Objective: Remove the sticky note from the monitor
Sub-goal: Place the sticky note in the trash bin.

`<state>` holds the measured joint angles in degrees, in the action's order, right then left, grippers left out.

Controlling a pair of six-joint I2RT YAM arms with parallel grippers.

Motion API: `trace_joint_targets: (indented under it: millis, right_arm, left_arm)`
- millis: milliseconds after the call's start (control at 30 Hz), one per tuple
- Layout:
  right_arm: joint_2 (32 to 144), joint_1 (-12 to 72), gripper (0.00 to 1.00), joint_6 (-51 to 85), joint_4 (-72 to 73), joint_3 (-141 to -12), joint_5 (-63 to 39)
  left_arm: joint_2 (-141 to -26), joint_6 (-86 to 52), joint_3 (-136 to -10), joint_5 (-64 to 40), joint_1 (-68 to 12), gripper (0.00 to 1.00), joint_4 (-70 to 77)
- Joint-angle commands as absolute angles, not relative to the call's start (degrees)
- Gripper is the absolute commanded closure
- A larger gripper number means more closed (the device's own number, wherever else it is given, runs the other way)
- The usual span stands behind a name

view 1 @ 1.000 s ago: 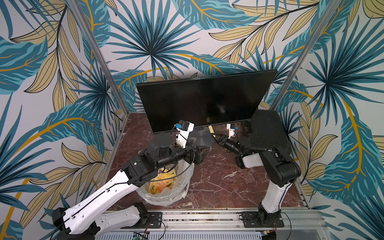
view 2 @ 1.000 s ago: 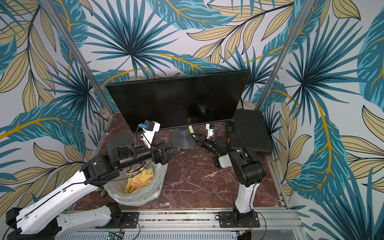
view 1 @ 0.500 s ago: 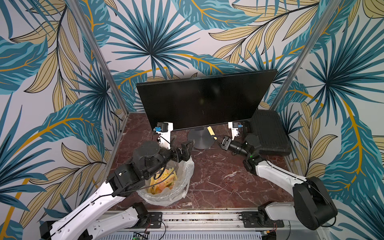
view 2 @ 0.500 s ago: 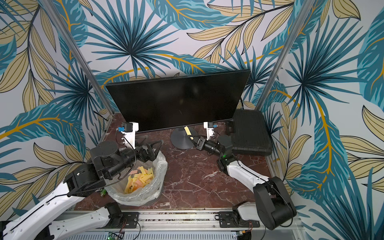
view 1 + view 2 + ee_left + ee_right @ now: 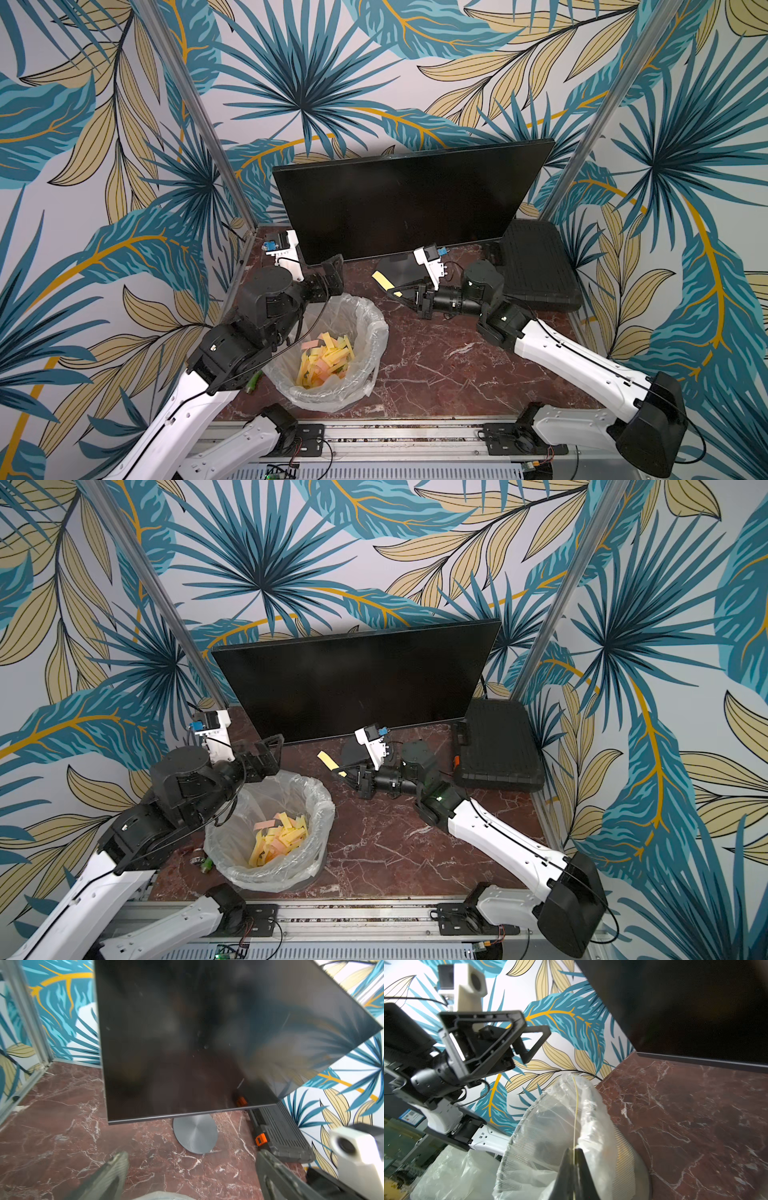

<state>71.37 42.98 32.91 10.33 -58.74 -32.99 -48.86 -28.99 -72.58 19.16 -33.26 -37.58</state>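
The black monitor [image 5: 407, 199] [image 5: 353, 683] stands at the back on its round grey base [image 5: 195, 1134], and its screen [image 5: 187, 1043] shows bare. A yellow sticky note [image 5: 383, 279] [image 5: 328, 760] is held clear of the screen, above the table in front of the base. My right gripper [image 5: 395, 293] [image 5: 343, 773] is shut on the note. In the right wrist view the note [image 5: 574, 1109] appears edge-on, rising from the closed tips of that gripper [image 5: 574, 1150]. My left gripper [image 5: 332, 270] [image 5: 270, 750] [image 5: 192, 1154] is open and empty, near the monitor's lower left corner.
A mesh bin with a clear liner [image 5: 374, 316] [image 5: 320, 796] [image 5: 550, 1126] stands front left, with several yellow and pink paper strips inside. A black ribbed case [image 5: 536, 266] [image 5: 494, 746] [image 5: 280, 1132] lies at the right. Patterned walls enclose three sides.
My right gripper has come forward and to the left with the note, away from the monitor and nearer the bin. My left gripper has drawn back to the left, still open.
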Motion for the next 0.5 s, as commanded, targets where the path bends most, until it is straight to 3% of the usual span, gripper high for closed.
trace_joint_targets:
  millis: [0, 467]
  right_arm:
    - [73.2, 47.3, 1.00, 28.0, 3.1, -62.8, -30.8]
    - [84.3, 62.6, 1.00, 16.4, -16.7, -79.9, -22.6]
  left_arm:
    - [-48.6, -27.5, -75.4, 17.8, -30.1, 0.00, -40.0]
    - [-50.4, -27.4, -79.0, 6.8, -11.3, 0.00, -41.1]
